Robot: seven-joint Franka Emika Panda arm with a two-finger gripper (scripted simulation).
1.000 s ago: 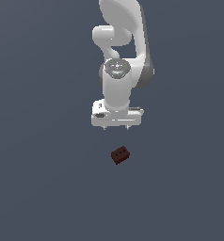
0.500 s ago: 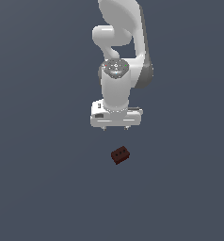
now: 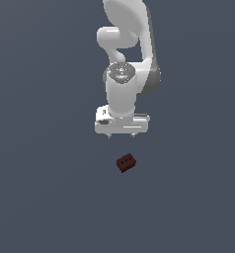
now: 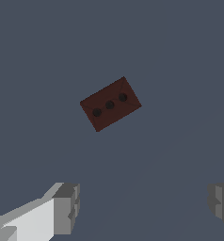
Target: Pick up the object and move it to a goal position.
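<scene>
Pincer [image 3: 121, 136] spread above dimpled brick-like block [image 4: 110, 104].

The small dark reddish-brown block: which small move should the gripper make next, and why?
Probably shift the open white gripper sideways until it is over the small dark reddish-brown rectangular block. In the wrist view the block lies free on the grey floor, ahead of the fingers, not between them.

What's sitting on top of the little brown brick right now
Nothing rests on the brick: three dark dimples show on its bare top face. The open end effector hangs apart from it. Its underside is hidden.
</scene>
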